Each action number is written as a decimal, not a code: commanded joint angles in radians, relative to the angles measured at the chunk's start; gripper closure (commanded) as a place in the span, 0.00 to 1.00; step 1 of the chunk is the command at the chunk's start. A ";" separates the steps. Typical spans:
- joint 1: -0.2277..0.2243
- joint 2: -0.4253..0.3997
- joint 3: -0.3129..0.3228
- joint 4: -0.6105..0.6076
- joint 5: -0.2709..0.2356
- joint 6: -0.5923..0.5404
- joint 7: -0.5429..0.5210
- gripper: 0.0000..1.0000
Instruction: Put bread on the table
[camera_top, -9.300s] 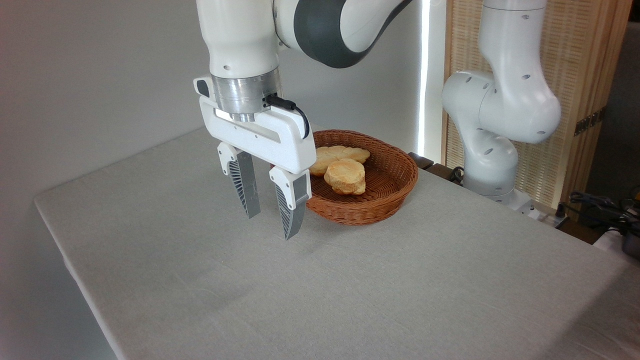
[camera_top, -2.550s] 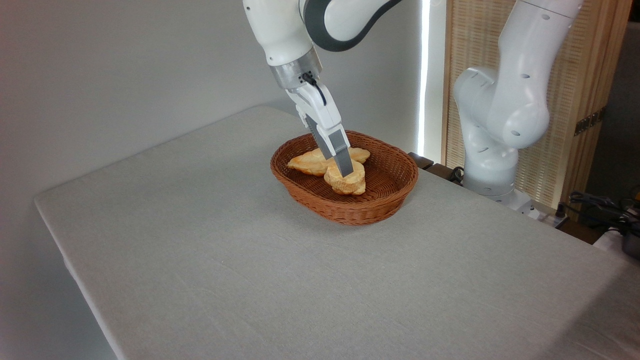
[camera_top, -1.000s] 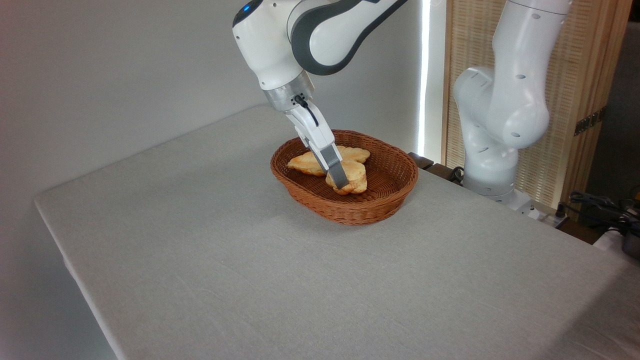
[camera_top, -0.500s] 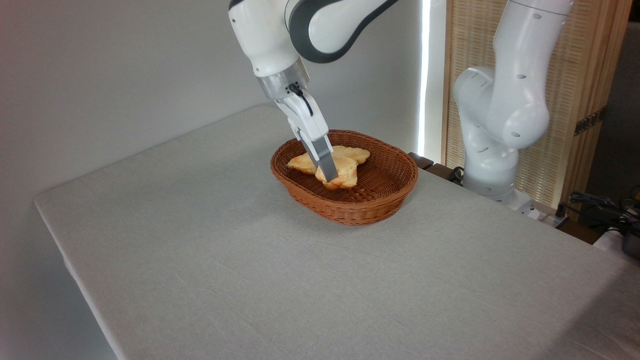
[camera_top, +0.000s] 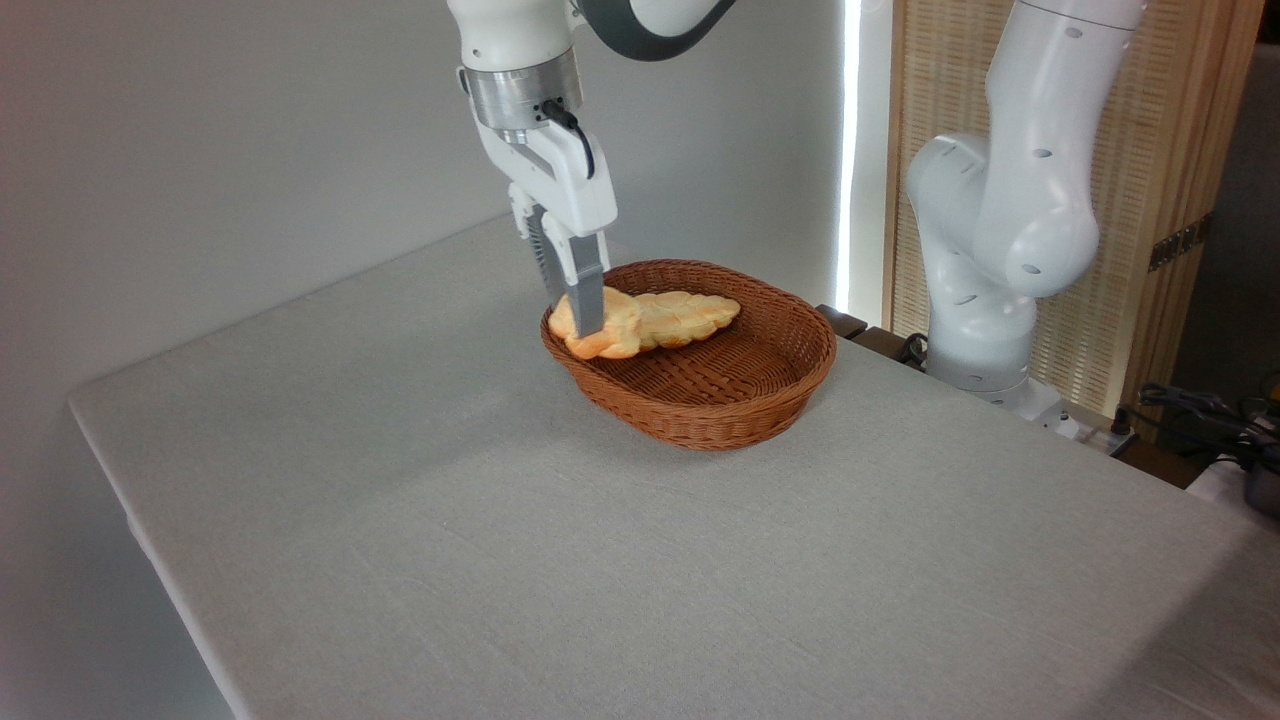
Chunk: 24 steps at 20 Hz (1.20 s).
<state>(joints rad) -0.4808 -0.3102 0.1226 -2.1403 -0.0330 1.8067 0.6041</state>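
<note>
The bread (camera_top: 612, 327) is pinched between the fingers of the hand (camera_top: 583, 318), one finger crossing its near face and the other hidden behind it. It hangs over the left rim of the wicker basket (camera_top: 700, 400), and from this angle I cannot tell whether it is clear of the rim or brushing it. Just beyond the hand, to its right, the longer braided loaf (camera_top: 690, 312) lies in the basket.

By its look the bun should be light and soft, with a crust that gives under pressure. A grip across its thick middle, as here, seems right. Squeezing harder would likely dent it, while a loose hold could let it tip or slip, as only a small part of it is gripped.

Half a second ago the bun was low inside the basket with the hand slanted over it. Now the hand stands nearly upright, higher and further left, and the bun has come up with it, uncovering the braided loaf. The open bench (camera_top: 420, 520) in front of and to the left of the hand is where it should go next.
</note>
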 joint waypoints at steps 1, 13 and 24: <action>-0.002 0.094 0.043 0.094 -0.019 0.040 0.011 0.55; -0.002 0.282 0.074 0.126 -0.004 0.186 0.000 0.00; 0.001 0.295 0.098 0.195 -0.015 0.186 -0.003 0.00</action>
<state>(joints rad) -0.4783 -0.0106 0.1921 -2.0039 -0.0351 1.9841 0.6040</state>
